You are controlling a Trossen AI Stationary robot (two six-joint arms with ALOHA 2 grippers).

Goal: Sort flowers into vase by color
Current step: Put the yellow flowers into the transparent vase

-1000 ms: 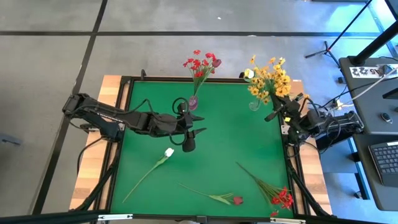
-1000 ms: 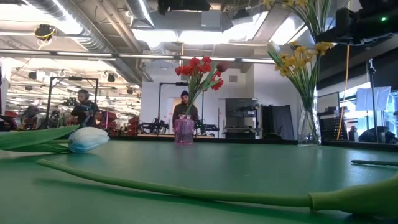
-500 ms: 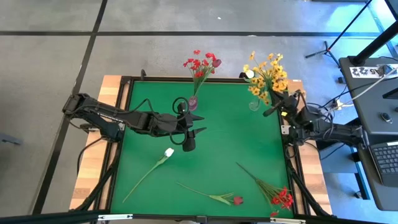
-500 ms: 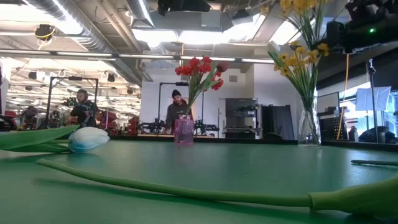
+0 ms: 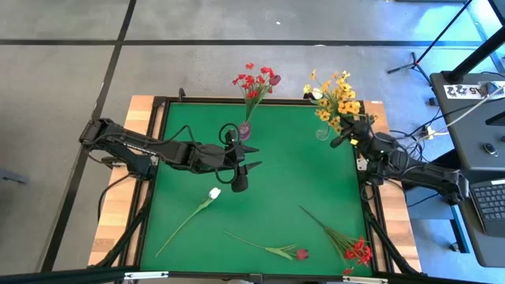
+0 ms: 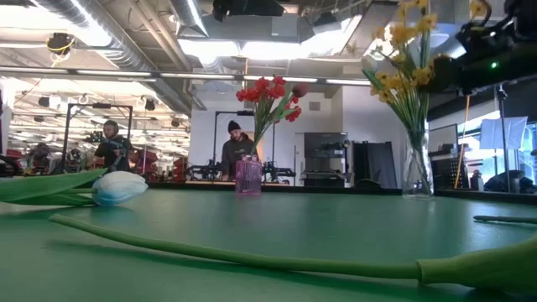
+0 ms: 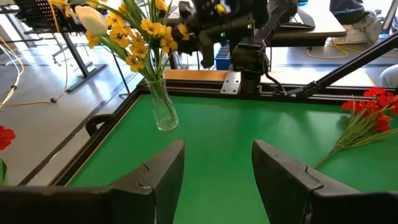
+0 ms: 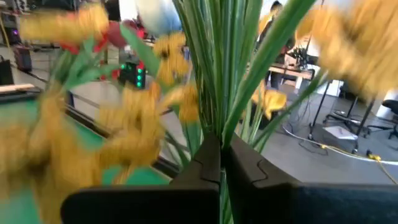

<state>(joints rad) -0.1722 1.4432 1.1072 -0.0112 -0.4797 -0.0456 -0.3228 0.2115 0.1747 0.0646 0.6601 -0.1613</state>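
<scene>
The yellow flowers (image 5: 338,96), with one white bud (image 5: 316,93) among them, stand in a clear glass vase (image 6: 416,174) at the far right. My right gripper (image 8: 221,163) is shut on their stems just above the vase. Red flowers (image 5: 254,81) stand in a pink vase (image 6: 247,178) at the far middle. A white bud flower (image 5: 214,193), a dark red bud flower (image 5: 301,254) and a red cluster (image 5: 357,252) lie flat on the green mat. My left gripper (image 7: 217,149) hovers open over the mat's middle, touching nothing. My right gripper pinches the yellow flowers' green stems (image 8: 222,124) between its two fingers, below the blossoms. It comes from the table's right side, across the stems. The bunch stands about upright, with its lower ends in the glass vase (image 5: 322,132).
A black frame (image 5: 158,158) borders the green mat. Open mat lies between the two vases and the flowers along the near side. People stand in the room beyond the far edge (image 6: 237,147). A desk with a keyboard (image 5: 491,201) is to the right of the table.
My right arm has stretched toward the glass vase and its gripper has come down lower, still shut on the stems. The yellow bunch has shifted and leaned slightly toward the table's left. The left arm has kept still.
</scene>
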